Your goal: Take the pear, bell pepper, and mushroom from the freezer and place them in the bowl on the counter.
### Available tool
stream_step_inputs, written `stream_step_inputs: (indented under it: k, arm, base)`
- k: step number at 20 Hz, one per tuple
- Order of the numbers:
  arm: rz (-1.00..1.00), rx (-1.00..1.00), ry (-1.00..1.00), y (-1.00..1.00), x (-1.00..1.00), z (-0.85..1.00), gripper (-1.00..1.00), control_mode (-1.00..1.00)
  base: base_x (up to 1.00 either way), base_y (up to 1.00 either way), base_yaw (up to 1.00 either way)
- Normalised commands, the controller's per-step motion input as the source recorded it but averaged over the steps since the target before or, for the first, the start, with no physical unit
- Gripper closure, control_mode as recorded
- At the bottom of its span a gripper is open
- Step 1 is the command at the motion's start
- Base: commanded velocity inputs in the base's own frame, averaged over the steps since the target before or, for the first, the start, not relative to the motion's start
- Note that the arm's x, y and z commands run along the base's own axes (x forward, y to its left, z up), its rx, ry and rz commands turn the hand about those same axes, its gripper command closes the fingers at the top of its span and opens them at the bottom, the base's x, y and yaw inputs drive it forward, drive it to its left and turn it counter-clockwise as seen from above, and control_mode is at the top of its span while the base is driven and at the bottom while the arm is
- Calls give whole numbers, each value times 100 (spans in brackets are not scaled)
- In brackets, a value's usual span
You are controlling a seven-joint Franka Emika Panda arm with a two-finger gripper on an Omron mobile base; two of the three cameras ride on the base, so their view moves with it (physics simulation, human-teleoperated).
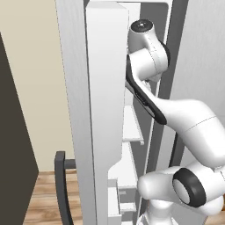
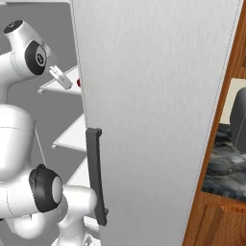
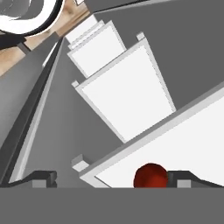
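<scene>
Freezer (image 3: pixel 131 105) shelves stand clear; bell pepper (image 3: pixel 150 176) sits near the shelf edge; gripper (image 3: pixel 116 179) fingers spread, beside it.

a cream wall (image 1: pixel 39 88) stands left of the claw, with a dark panel (image 1: pixel 13 154) at the far left edge, possibly a cabinet side. wood plank floor (image 1: pixel 44 197) lies well below the claw. to the claw's right, past the wide grey door (image 2: pixel 153 120), brown wooden cabinets (image 2: pixel 226 226) run under marbled stone.
</scene>
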Motion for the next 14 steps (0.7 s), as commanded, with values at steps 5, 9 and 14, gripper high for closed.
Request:
stream_step_inputs:
  k: [5,9,14]
  arm:
    - [0,0,0,-12,18,-2,-100,-100]
    - [0,0,0,-19,19,-5,-100,-100]
    - [0,-2,0,-2,29,-13,-100,-100]
  base:
    - [0,0,0]
    - [0,0,0]
    - [0,0,0]
